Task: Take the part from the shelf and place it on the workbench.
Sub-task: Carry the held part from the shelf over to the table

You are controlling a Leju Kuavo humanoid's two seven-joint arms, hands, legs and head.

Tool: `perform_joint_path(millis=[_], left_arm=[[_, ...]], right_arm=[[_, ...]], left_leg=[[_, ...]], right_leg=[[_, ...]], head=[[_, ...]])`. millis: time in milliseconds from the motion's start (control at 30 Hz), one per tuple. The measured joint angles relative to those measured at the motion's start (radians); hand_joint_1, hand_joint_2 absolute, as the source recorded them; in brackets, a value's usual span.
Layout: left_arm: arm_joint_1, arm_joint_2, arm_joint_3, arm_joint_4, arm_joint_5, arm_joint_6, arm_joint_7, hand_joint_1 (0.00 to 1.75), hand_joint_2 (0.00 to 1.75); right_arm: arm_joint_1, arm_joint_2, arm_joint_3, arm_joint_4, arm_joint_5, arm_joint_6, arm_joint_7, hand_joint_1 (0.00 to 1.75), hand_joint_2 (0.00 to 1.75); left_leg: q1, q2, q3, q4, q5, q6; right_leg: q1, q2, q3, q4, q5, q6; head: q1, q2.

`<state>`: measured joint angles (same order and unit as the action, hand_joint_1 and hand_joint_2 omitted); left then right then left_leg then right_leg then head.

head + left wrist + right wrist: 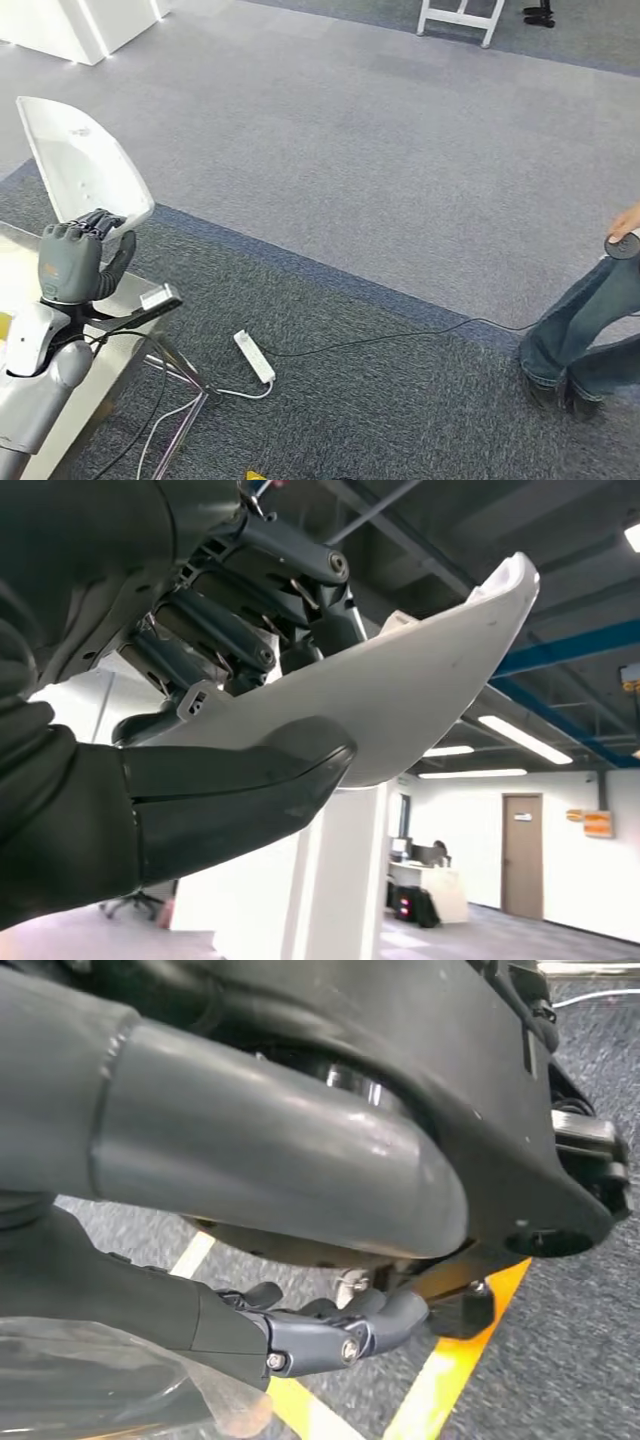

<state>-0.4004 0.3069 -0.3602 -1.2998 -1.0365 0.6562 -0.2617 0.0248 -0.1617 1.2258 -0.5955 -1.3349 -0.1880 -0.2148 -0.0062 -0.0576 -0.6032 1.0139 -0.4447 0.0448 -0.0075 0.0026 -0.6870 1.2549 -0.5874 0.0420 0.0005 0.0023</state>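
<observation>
I have the part (83, 165) in my left hand (74, 262), at the left edge of the head view. It is a long white shell, and I grip it at its lower end: my dark fingers (226, 630) lie across one face and my thumb (249, 790) presses the other, as the left wrist view shows plainly. From the hand the part runs up and away toward the upper left of the head view, its long axis tilted, its far end well clear of everything.

The worktop (113, 345) is the shiny metal surface at the lower left of the head view, directly under my left hand and forearm. Its corner juts toward the middle of the frame, with thin legs and cables below it. So the part lies above the worktop's edge and partly out beyond it, over the carpet (392, 150).

My right hand (332, 1330) hangs low over the floor, where yellow tape (445, 1380) crosses the carpet; its fingers are curled in with nothing in them that I can see. It is far from the part and has no role here, I judge.

What remains, as I read it, is to bring the part's long axis down and inward so that it lies flat along the worktop rather than overhanging the corner. A person (589, 320) stands at the right edge, well apart from me.
</observation>
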Motion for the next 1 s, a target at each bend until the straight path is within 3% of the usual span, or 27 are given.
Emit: perform_joint_path(millis=[33,67,133,167,233,300,367,433,467,500,533,567,633,667,733,800,867,933,967,1000], left_arm=[[0.000,0.000,0.000,0.000,0.000,0.000,0.000,1.75,1.75],[0.000,0.000,0.000,0.000,0.000,0.000,0.000,1.75,1.75],[-0.001,0.000,0.000,0.000,0.000,-0.001,0.001,1.75,1.75],[-0.001,0.001,0.001,0.000,0.000,-0.002,0.002,1.75,1.75],[0.001,0.003,0.001,-0.001,-0.001,-0.003,0.002,1.75,1.75],[0.000,0.007,0.002,-0.001,-0.001,-0.004,0.003,1.75,1.75],[-0.002,0.008,0.002,-0.001,-0.002,-0.004,0.005,1.75,1.75],[0.001,0.006,0.001,-0.001,-0.002,-0.006,0.007,1.75,1.75],[0.003,0.006,0.001,-0.001,-0.002,-0.006,0.008,1.75,1.75],[0.004,0.006,0.001,-0.001,-0.003,-0.007,0.008,1.75,1.75],[0.004,0.006,0.001,-0.001,-0.003,-0.007,0.008,1.75,1.75],[0.003,0.006,0.002,-0.001,-0.003,-0.007,0.009,1.75,1.75],[-0.001,0.006,0.002,-0.001,-0.004,-0.007,0.009,1.75,1.75],[-0.002,0.006,0.002,-0.001,-0.004,-0.006,0.009,1.75,1.75],[-0.002,0.008,0.003,-0.001,-0.005,-0.006,0.009,1.75,1.75],[-0.005,0.009,0.003,-0.001,-0.005,-0.006,0.009,1.75,1.75],[-0.009,0.007,0.003,-0.001,-0.005,-0.006,0.010,1.75,1.75],[-0.008,0.002,0.000,-0.001,-0.005,-0.009,0.010,1.75,1.75],[-0.007,0.000,-0.002,-0.002,-0.006,-0.011,0.012,1.75,1.75],[-0.006,-0.002,-0.004,-0.004,-0.008,-0.014,0.015,1.75,1.75]], right_arm=[[0.000,-0.001,0.000,0.000,0.000,0.000,0.000,0.00,0.00],[-0.001,-0.001,-0.001,0.000,0.000,0.000,0.000,0.00,0.00],[-0.001,-0.002,-0.001,-0.001,0.000,0.000,0.000,0.00,0.00],[-0.001,-0.002,-0.002,-0.001,0.000,0.000,0.000,0.00,0.00],[0.000,-0.002,-0.001,-0.004,0.001,0.000,0.000,0.00,0.00],[-0.001,-0.002,-0.002,-0.007,0.002,-0.002,0.000,0.00,0.00],[-0.001,-0.004,-0.002,-0.008,0.003,-0.003,0.000,0.00,0.00],[0.001,-0.004,-0.003,-0.008,0.004,-0.005,0.001,0.00,0.00],[0.002,-0.004,-0.003,-0.008,0.004,-0.005,0.001,0.00,0.00],[0.002,-0.004,-0.003,-0.009,0.004,-0.005,0.001,0.00,0.00],[0.001,-0.004,-0.003,-0.009,0.005,-0.005,0.001,0.00,0.00],[0.001,-0.004,-0.003,-0.009,0.005,-0.005,0.002,0.00,0.00],[0.000,-0.004,-0.003,-0.010,0.006,-0.005,0.002,0.00,0.00],[-0.001,-0.004,-0.003,-0.010,0.006,-0.005,0.002,0.00,0.00],[-0.002,-0.004,-0.004,-0.010,0.006,-0.005,0.002,0.00,0.00],[-0.004,-0.004,-0.004,-0.011,0.006,-0.005,0.001,0.00,0.00],[-0.004,-0.005,-0.004,-0.012,0.006,-0.006,0.000,0.00,0.00],[0.004,-0.009,-0.004,-0.021,0.005,-0.022,-0.002,0.00,0.00],[0.011,-0.015,-0.004,-0.033,0.003,-0.040,-0.005,0.00,0.00],[0.018,-0.025,-0.004,-0.051,0.001,-0.064,-0.008,0.00,0.00]], left_leg=[[0.001,-0.014,0.001,0.002,-0.001,-0.002],[0.001,-0.027,0.000,0.005,-0.004,-0.006],[0.003,-0.052,-0.007,0.012,-0.005,-0.018],[0.005,-0.064,-0.011,0.012,-0.004,-0.025],[0.009,-0.081,-0.015,0.010,-0.002,-0.037],[0.006,-0.040,-0.032,0.049,-0.027,-0.046],[0.007,0.024,-0.086,0.165,-0.085,-0.055],[0.011,0.045,-0.140,0.276,-0.122,-0.062],[0.013,0.048,-0.145,0.285,-0.114,-0.063],[0.014,0.051,-0.131,0.256,-0.088,-0.063],[0.013,0.064,-0.099,0.191,-0.049,-0.061],[0.008,0.092,-0.062,0.122,-0.020,-0.057],[-0.005,0.143,-0.014,0.022,0.006,-0.045],[-0.011,0.152,-0.010,0.009,0.000,-0.039],[-0.010,0.129,-0.011,0.003,0.000,-0.029],[-0.002,0.103,-0.006,-0.003,0.002,-0.018],[0.003,0.077,-0.004,-0.005,0.002,-0.009],[0.004,0.047,-0.003,-0.005,0.001,-0.006],[0.004,0.031,-0.002,-0.004,0.000,-0.005],[0.005,0.014,-0.001,-0.003,-0.001,-0.006]], right_leg=[[-0.002,0.012,0.025,-0.069,0.044,0.000],[-0.007,0.039,0.054,-0.137,0.075,0.000],[-0.013,0.082,0.095,-0.221,0.098,-0.003],[-0.013,0.089,0.102,-0.230,0.093,-0.008],[-0.012,0.065,0.110,-0.238,0.094,-0.020],[-0.014,0.039,0.120,-0.248,0.097,-0.033],[-0.012,0.011,0.128,-0.253,0.093,-0.042],[-0.010,-0.019,0.133,-0.253,0.087,-0.046],[-0.010,-0.033,0.136,-0.253,0.084,-0.045],[-0.010,-0.047,0.140,-0.253,0.080,-0.044],[-0.010,-0.060,0.147,-0.253,0.075,-0.042],[-0.009,-0.072,0.153,-0.253,0.070,-0.038],[-0.002,-0.095,0.161,-0.253,0.061,-0.029],[0.001,-0.107,0.164,-0.254,0.057,-0.024],[0.004,-0.128,0.169,-0.256,0.049,-0.013],[0.000,-0.089,0.158,-0.226,0.025,-0.004],[-0.003,-0.025,0.101,-0.112,-0.026,0.000],[-0.004,-0.006,0.022,0.018,-0.064,0.001],[-0.004,-0.005,-0.001,0.040,-0.056,0.002],[-0.004,-0.003,-0.006,0.023,-0.028,0.002]], head=[[0.000,0.000],[0.000,0.000],[0.000,0.000],[-0.001,0.000],[0.000,0.000],[-0.007,0.000],[-0.015,0.000],[-0.015,0.000],[-0.016,0.000],[-0.016,0.000],[-0.016,0.000],[-0.016,0.000],[-0.016,0.000],[-0.015,0.000],[-0.014,0.000],[-0.010,0.000],[-0.005,0.000],[-0.003,0.000],[-0.003,0.000],[-0.003,0.000]])
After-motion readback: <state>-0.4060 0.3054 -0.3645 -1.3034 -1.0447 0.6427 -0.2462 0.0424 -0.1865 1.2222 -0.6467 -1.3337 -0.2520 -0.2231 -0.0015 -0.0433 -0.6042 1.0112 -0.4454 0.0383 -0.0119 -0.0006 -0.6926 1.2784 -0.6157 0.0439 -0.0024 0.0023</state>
